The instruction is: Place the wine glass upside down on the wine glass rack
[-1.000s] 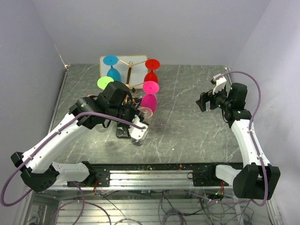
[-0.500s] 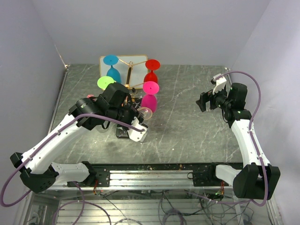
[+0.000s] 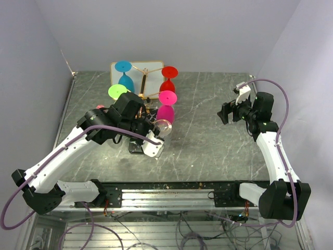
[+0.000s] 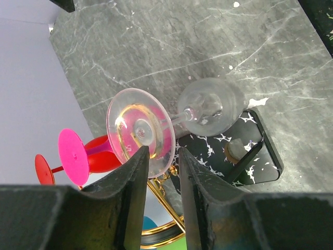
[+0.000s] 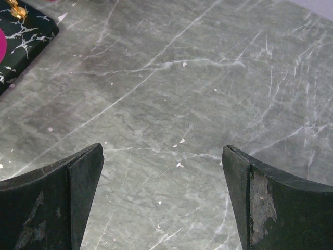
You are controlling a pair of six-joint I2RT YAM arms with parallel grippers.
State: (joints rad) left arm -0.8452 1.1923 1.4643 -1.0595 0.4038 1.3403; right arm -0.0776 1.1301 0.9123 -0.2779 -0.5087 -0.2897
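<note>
Left claw point(image 4: 164, 156) has its jaws narrowly parted, and the foot rim of the wine glass point(image 4: 208, 107) lies in the gap; whether they pinch it or stand free of it I cannot tell from this angle. The glass hangs bowl-down over the marbled base of the wine glass rack point(image 4: 255, 156), its foot seemingly caught on a gold arm. Hanging looks nearly done; next calls for a full release and a straight retreat without nudging the foot. Right claw point(image 5: 161, 151) gapes wide above the counter point(image 5: 171, 78), holding nothing

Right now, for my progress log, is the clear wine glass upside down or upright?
Upside down, tilted: clear wine glass shows foot toward the wrist camera, bowl down by the rack base.
</note>
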